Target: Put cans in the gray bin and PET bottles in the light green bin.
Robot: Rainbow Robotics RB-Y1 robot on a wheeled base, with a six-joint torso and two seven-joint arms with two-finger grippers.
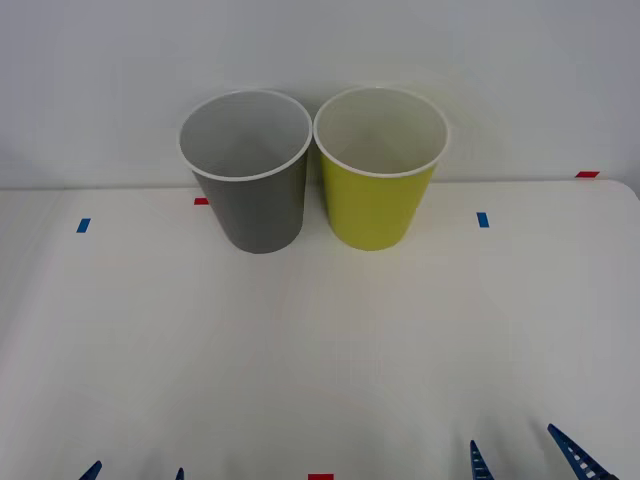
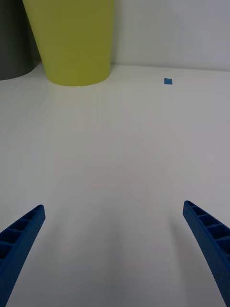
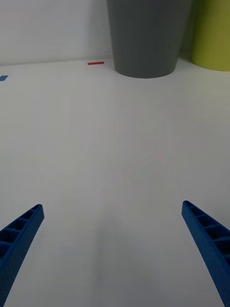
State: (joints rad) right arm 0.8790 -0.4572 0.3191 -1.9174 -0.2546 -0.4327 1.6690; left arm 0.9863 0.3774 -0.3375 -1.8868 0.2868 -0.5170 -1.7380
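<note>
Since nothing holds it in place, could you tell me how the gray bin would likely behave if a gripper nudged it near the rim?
The gray bin is tall and narrows toward its base, so a high push would probably tip it rather than slide it. It looks thin-walled and empty, so likely light. The light green bin close beside it might catch it.

Even, bright overhead light; no glare.
Soft shadows under gray bin point(image 1: 252, 200) and light green bin point(image 1: 377, 195); table point(image 1: 320, 350) slightly washed out.
</note>
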